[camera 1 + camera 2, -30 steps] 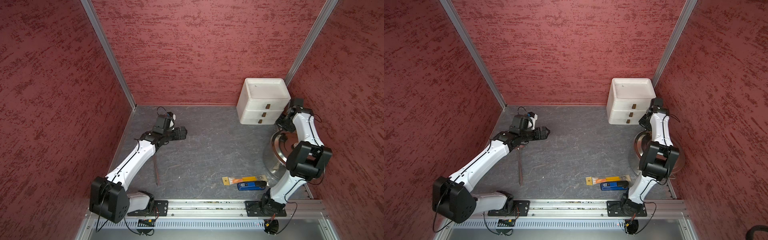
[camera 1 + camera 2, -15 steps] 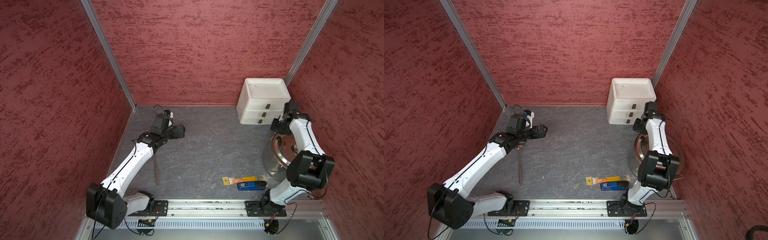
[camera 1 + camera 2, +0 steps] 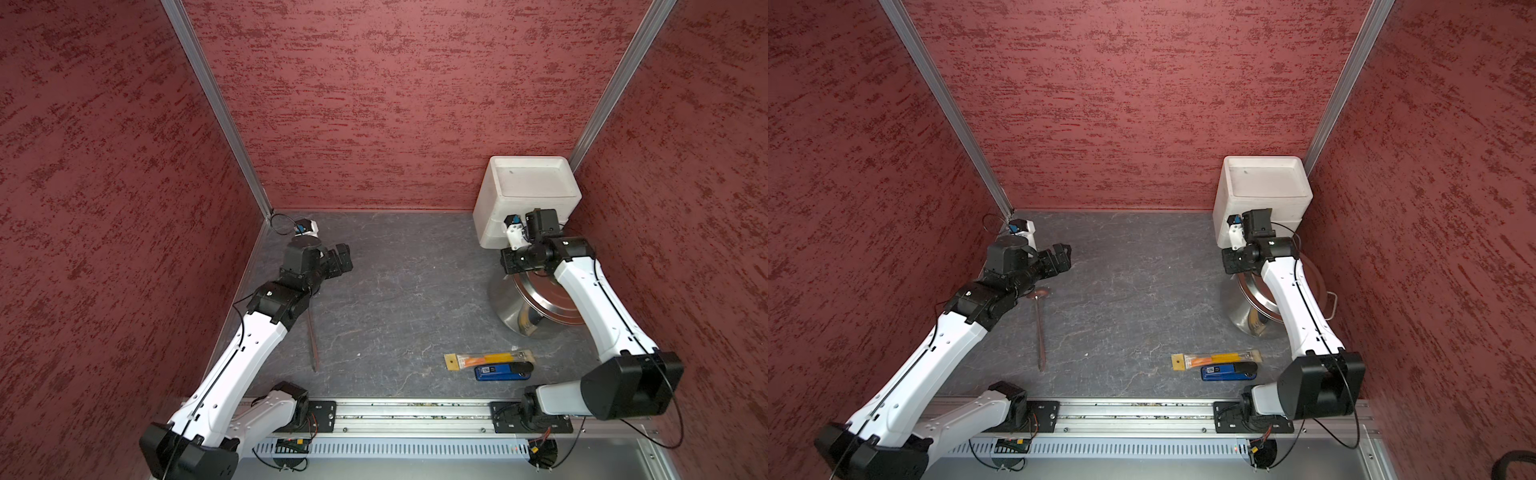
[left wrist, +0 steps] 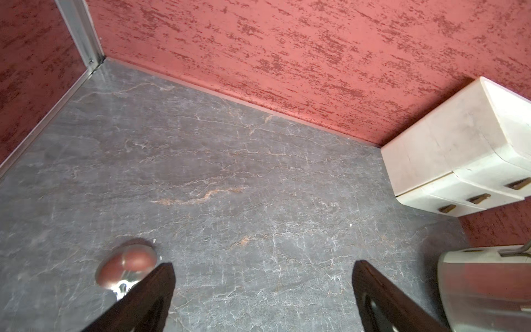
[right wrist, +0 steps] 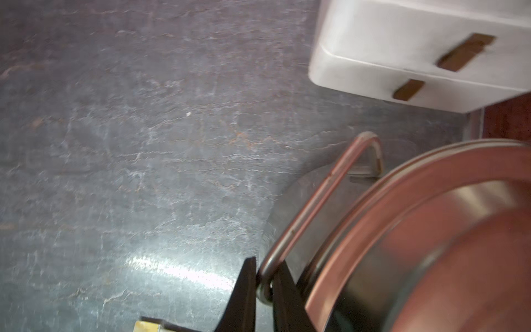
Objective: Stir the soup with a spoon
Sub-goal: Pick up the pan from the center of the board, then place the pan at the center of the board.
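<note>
The spoon [image 4: 126,266] lies ungrasped, the left gripper [image 4: 263,266] wide open near its bowl (empty). The right gripper [image 5: 265,271] pinches the pot handle [image 5: 311,201]; next, I reckon, pull the pot toward the table's middle.

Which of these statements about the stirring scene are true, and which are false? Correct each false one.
1. The right gripper is shut on the pot's wire handle. True.
2. The left gripper holds the spoon. False: its jaws stand open, and the spoon lies on the table.
3. The orange-and-yellow packaged tool lies beside the blue-and-black gadget. True.
4. The white drawer unit stands at the table's middle. False: it stands in the back corner, behind the pot.
</note>
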